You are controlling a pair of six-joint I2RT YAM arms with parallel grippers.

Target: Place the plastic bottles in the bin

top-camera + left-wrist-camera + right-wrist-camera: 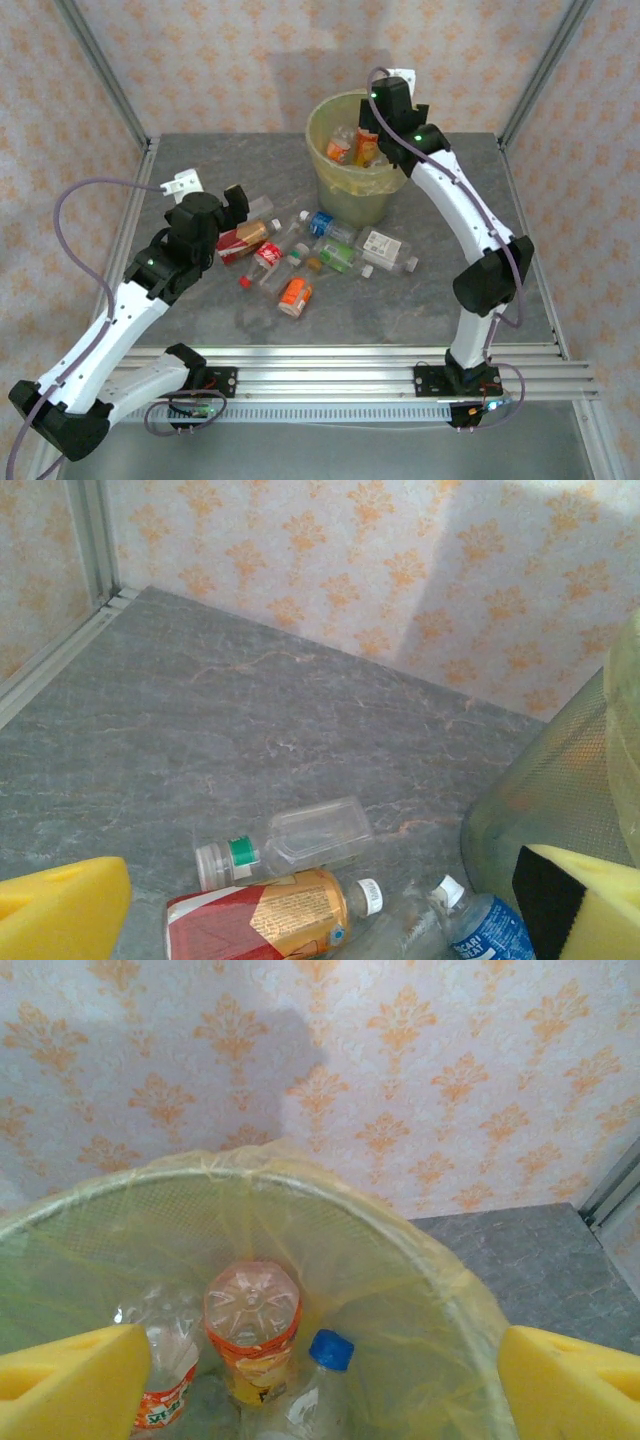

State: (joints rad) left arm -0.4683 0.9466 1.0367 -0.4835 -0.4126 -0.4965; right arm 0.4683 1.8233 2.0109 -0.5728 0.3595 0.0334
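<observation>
Well, the right pincer point(322, 1380) hung empty and wide open above the round pale yellow-green bin point(355, 200), clear plastic bottles point(252, 1325) lying inside; left of the bin, the left pincer point(325, 910) gaped over loose bottles point(295, 295) on the grey worktop point(400, 310).

White arms point(120, 310), blk joints point(490, 275), purple cables point(95, 181)

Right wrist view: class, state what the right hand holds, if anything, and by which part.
Nothing is held. The right hand hangs open over the bin, nothing between its fingers; the orange-labelled bottle sits loose inside.
</observation>
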